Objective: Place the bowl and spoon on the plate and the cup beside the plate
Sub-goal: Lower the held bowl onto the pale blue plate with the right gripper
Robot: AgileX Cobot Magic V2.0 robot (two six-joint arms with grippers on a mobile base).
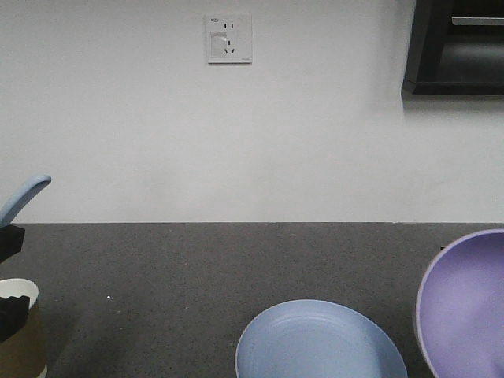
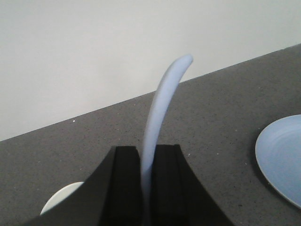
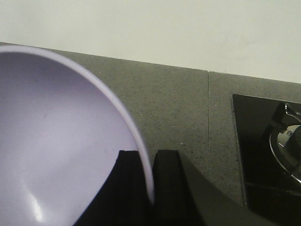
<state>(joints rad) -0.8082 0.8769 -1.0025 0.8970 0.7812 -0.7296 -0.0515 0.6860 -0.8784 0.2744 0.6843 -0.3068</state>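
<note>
Pale blue-grey plastic curves up at the far left of the front view: the spoon [image 1: 24, 197] is held off the worktop [image 1: 157, 276], handle tip uppermost, and the left jaws are clenched on its lower part. Below it, in the lower left corner, stands the cup [image 1: 20, 331], well apart from the plate [image 1: 319, 342], which lies bare at bottom centre. At the right edge the bowl [image 1: 465, 307] hangs steeply tilted, its rim pinched between the right jaws.

The bowl probably ought to go down first. It needs levelling over the plate's middle, a slow descent, and release only once its base sits flat. Meanwhile the spoon should wait at the left so the arms do not meet above the plate.

The worktop is dark grey speckled stone, with a seam and a black hob [image 3: 268, 150] at the right of the right wrist view. Behind is a plain white wall with a socket [image 1: 228, 38] at top centre and a dark cabinet [image 1: 457, 47] at upper right.
</note>
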